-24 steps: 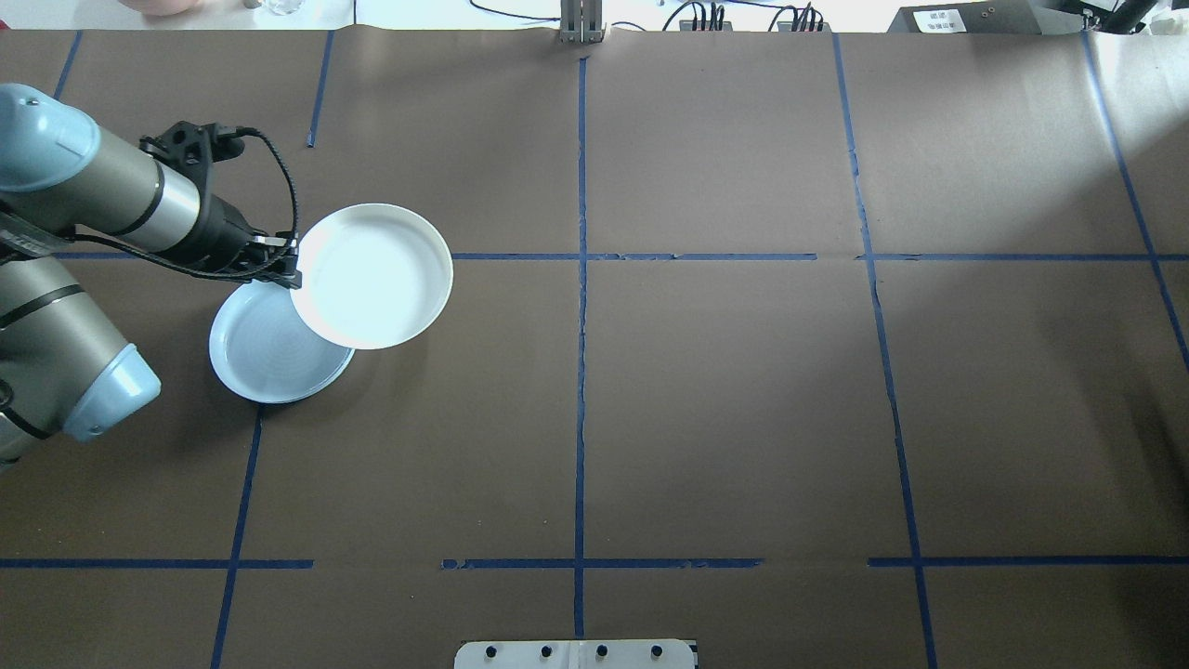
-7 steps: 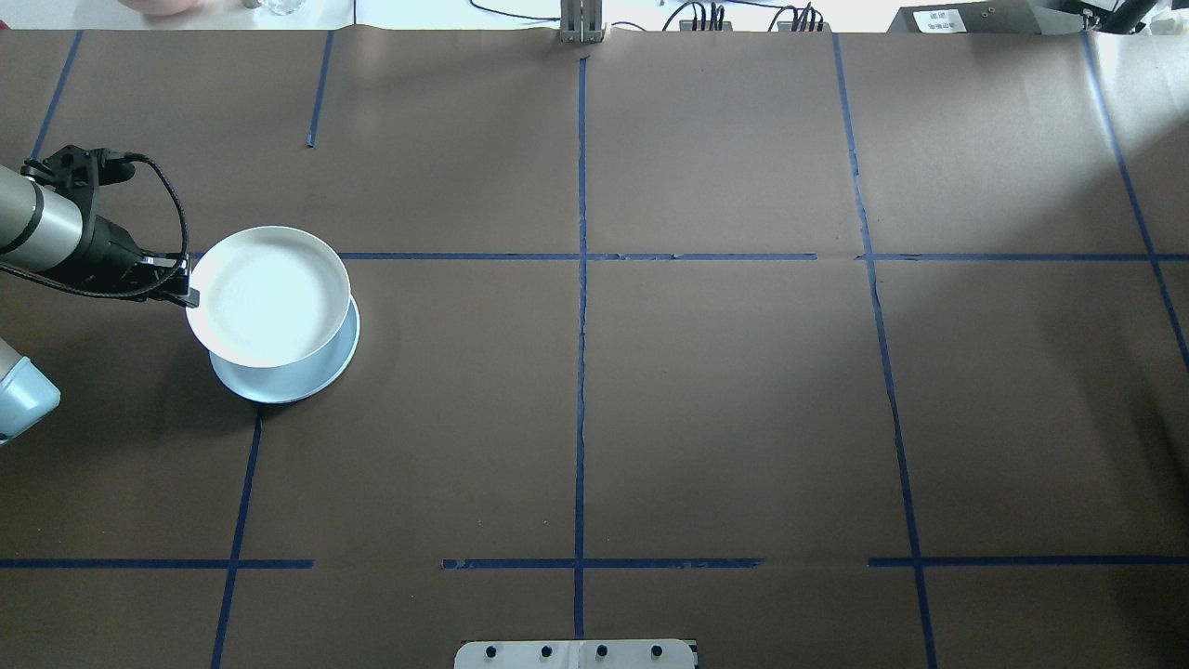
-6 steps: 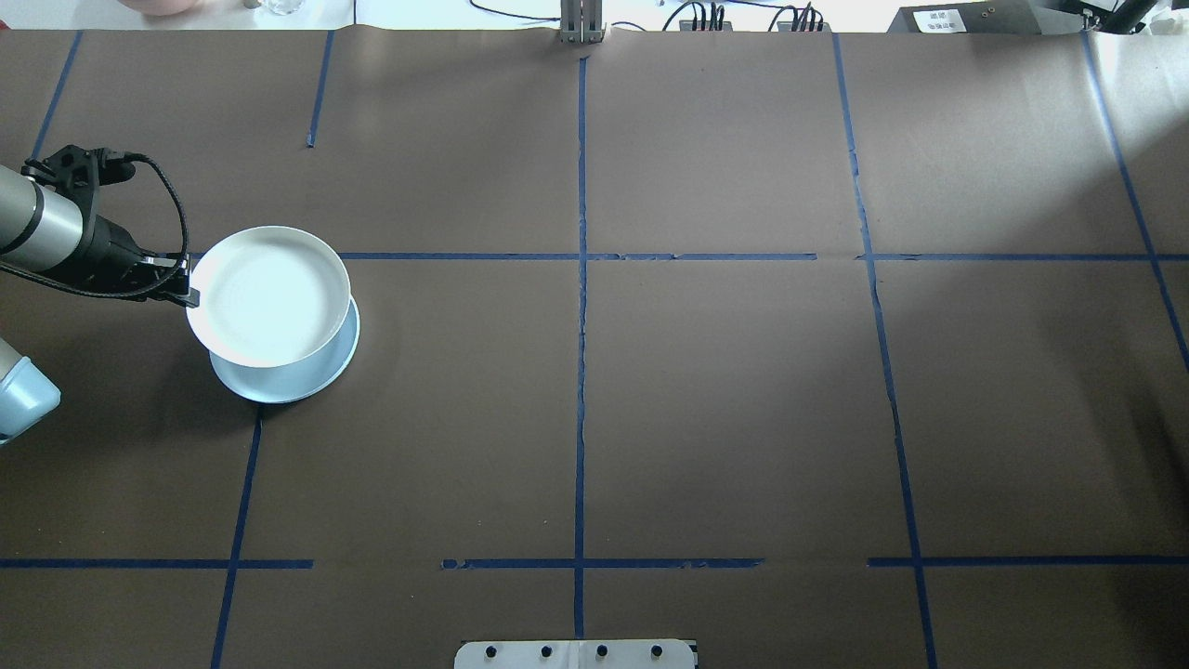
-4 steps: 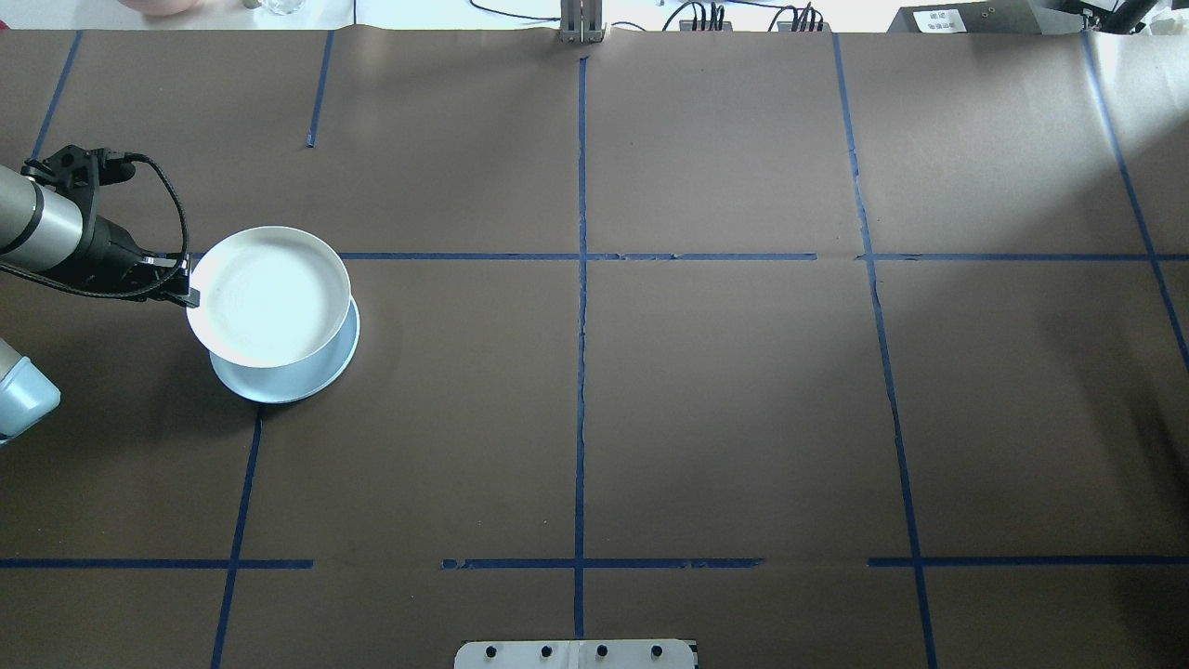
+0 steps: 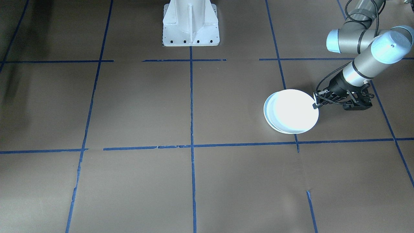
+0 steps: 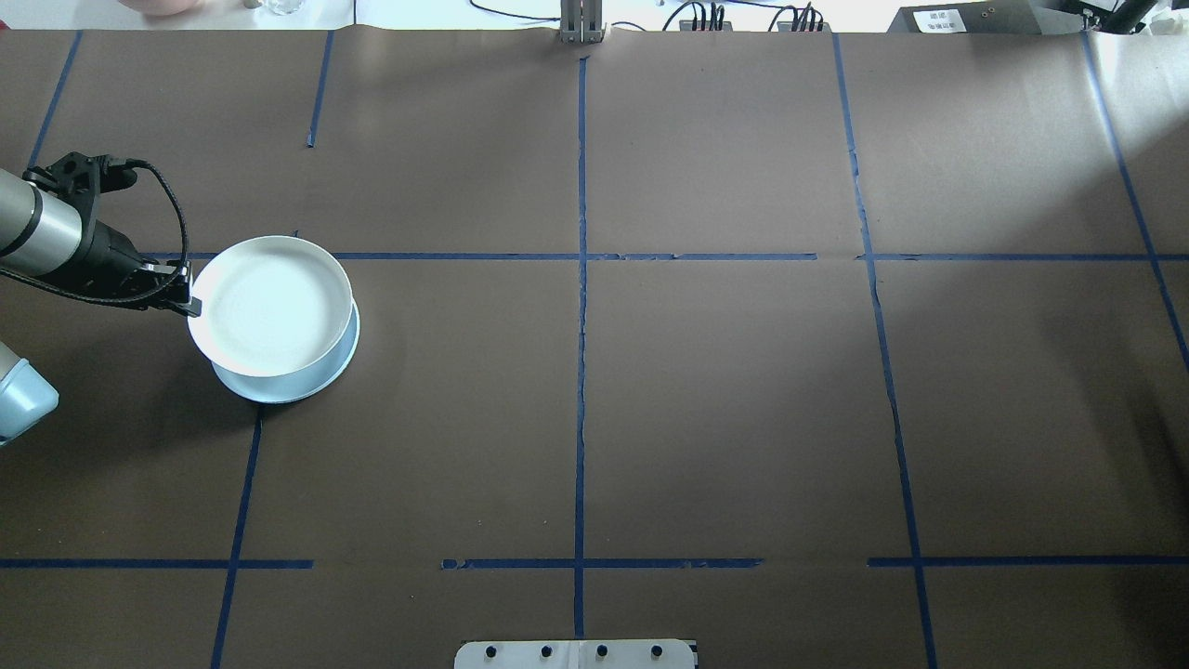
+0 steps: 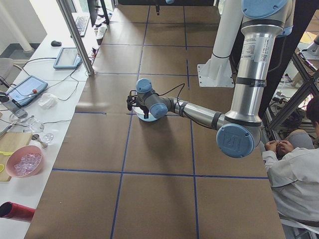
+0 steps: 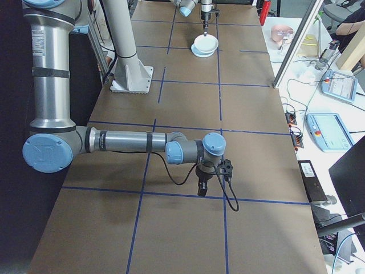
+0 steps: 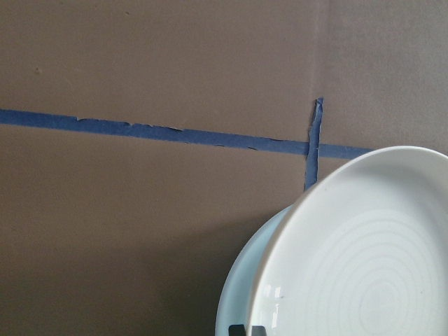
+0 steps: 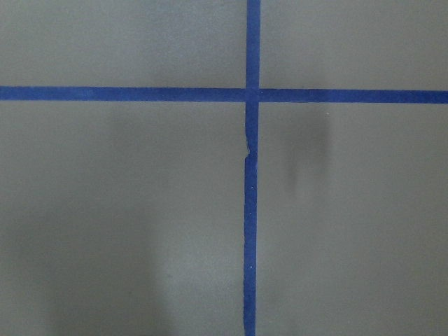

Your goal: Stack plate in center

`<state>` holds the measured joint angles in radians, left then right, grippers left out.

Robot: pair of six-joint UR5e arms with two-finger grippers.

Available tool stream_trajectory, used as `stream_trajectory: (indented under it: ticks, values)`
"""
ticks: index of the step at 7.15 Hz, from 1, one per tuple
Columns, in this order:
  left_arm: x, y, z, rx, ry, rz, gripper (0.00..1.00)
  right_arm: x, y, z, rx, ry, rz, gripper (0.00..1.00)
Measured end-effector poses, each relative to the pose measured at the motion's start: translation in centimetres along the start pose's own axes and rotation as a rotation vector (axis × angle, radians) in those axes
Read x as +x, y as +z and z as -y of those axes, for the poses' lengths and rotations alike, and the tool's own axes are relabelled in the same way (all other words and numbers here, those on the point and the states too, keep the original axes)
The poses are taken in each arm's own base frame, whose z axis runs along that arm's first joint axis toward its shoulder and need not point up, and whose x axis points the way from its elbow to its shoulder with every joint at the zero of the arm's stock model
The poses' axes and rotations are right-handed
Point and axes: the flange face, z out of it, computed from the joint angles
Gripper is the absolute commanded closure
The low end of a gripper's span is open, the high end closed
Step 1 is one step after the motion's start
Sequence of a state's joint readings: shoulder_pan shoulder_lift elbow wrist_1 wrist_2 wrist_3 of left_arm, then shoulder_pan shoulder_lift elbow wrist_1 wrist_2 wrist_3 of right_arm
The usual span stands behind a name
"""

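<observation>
Left end effector (image 6: 192, 299), white plate (image 6: 271, 305) lower now

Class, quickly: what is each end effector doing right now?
Left end effector: closed on the rim of the white plate.
Right end effector: empty, above the bare table.

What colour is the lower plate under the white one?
Pale blue; the lower plate shows best in the overhead exterior view.

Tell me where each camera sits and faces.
Front: across table, facing robot; base, left gripper gripping round white ceramic plate.
Overhead: behind robot, looking down; left arm.
Left side: left end; left arm near.
Right side: right end; right gripper near.
Left wrist: over plate rim.
Right wrist: over blue tape cross.
Front, overhead share the plate.
</observation>
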<state>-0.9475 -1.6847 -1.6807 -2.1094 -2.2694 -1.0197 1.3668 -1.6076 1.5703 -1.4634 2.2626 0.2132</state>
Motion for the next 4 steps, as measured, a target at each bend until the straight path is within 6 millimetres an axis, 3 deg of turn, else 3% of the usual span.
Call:
stream_trajectory:
  ticks: [4]
  values:
    - [-0.02, 0.15, -0.01, -0.007, 0.007, -0.001, 1.00, 0.01, 0.01, 0.00, 0.000, 0.000, 0.000, 0.00]
